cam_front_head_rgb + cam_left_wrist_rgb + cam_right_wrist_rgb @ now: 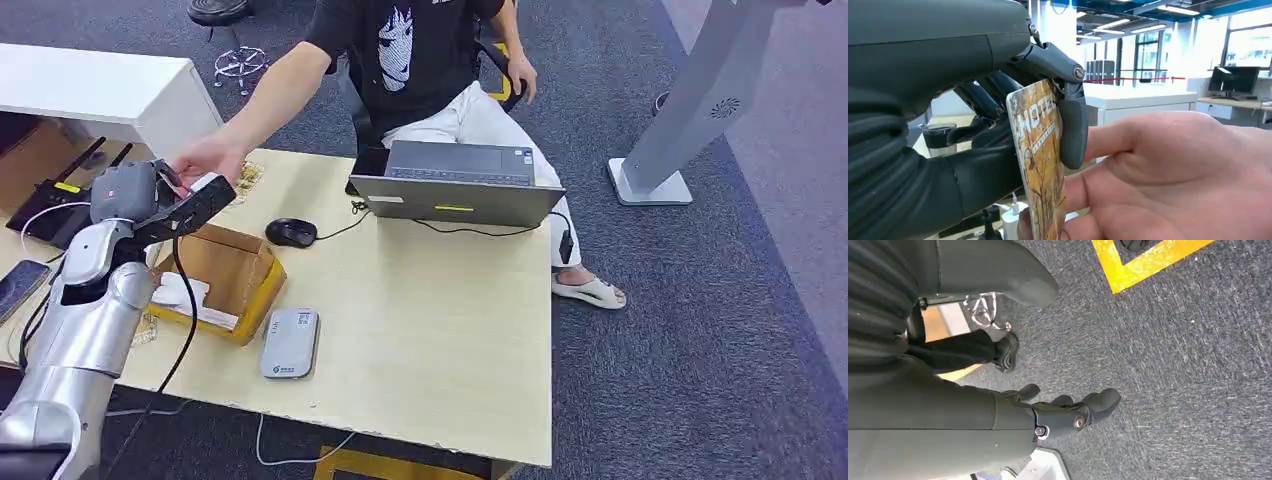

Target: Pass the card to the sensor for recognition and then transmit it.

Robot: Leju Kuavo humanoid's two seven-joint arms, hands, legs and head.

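A laptop stands at the far edge of the table, with a mouse to its left, an open cardboard box nearer, and the grey sensor lying flat just right of the box. A phone lies at the left edge. A seated person reaches across the far left corner, and the person's hand meets the robot's. The left hand is raised above the box, arm bent, pinching the card between thumb and fingers; the person's fingers touch the card's lower part. The card's lower edge is cut off. The right hand hangs over carpet, fingers loosely apart, holding nothing.
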